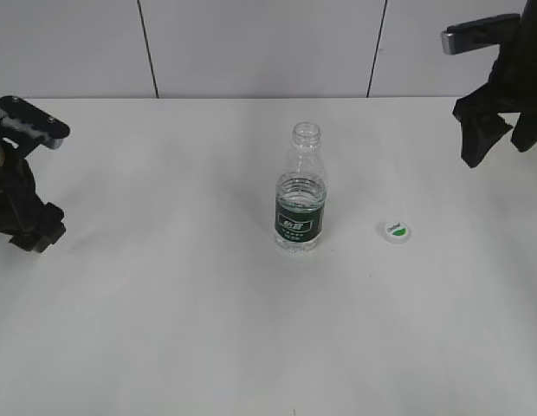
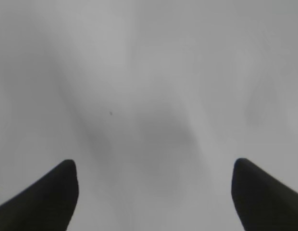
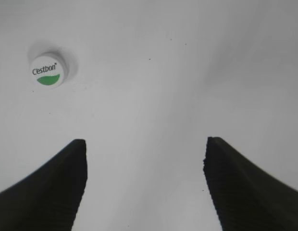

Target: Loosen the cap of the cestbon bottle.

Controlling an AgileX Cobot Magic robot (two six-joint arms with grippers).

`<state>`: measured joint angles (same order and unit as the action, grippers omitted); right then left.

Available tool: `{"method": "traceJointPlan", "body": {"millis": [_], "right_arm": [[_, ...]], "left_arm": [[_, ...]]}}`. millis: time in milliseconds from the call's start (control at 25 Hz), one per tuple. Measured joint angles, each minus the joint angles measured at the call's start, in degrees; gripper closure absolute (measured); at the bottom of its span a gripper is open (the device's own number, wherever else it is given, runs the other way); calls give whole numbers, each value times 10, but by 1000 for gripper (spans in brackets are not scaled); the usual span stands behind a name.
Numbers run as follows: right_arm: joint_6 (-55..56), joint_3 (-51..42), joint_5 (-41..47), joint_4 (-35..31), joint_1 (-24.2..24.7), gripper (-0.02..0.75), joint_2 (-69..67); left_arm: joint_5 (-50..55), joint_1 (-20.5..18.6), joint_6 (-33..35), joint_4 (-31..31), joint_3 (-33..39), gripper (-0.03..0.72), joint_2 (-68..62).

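Note:
The cestbon bottle (image 1: 300, 192) stands upright in the middle of the white table, clear with a dark green label band, its threaded neck bare. The cap (image 1: 397, 230) lies flat on the table to its right, green and white top up; the right wrist view shows the cap (image 3: 48, 69) at upper left. My right gripper (image 1: 492, 139) hangs open above the table's far right, well apart from cap and bottle. My right gripper (image 3: 145, 144) has nothing between its jaws. My left gripper (image 1: 30, 234) sits open at the far left; the left gripper (image 2: 154, 166) is over bare table.
A white table (image 1: 164, 329) spreads under everything, with a pale panelled wall (image 1: 251, 43) behind its far edge. Nothing else stands on it.

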<state>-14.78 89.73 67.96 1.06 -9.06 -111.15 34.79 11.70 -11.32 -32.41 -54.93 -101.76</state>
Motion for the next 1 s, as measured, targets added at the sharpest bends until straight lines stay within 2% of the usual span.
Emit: {"method": "traceJointPlan", "body": {"millis": [160,320,440,720,1000], "right_arm": [[-2,33,12,-3,11,158,0],[-23,42,14,-38,33,158,0],[-27,43,15,-55,51,158,0],[-33,43,16,-82,87,158,36],[-34,43,17,-95,92,163,97]], "left_arm": [[94,-8,40,67,-13,101,3],[168,-48,113,179,-44,101,5],[195,-79,129,229,-46,101,18],[268,-131,138,263,-48,101,58],[294,-137,138,286,-30,101,130]]}}
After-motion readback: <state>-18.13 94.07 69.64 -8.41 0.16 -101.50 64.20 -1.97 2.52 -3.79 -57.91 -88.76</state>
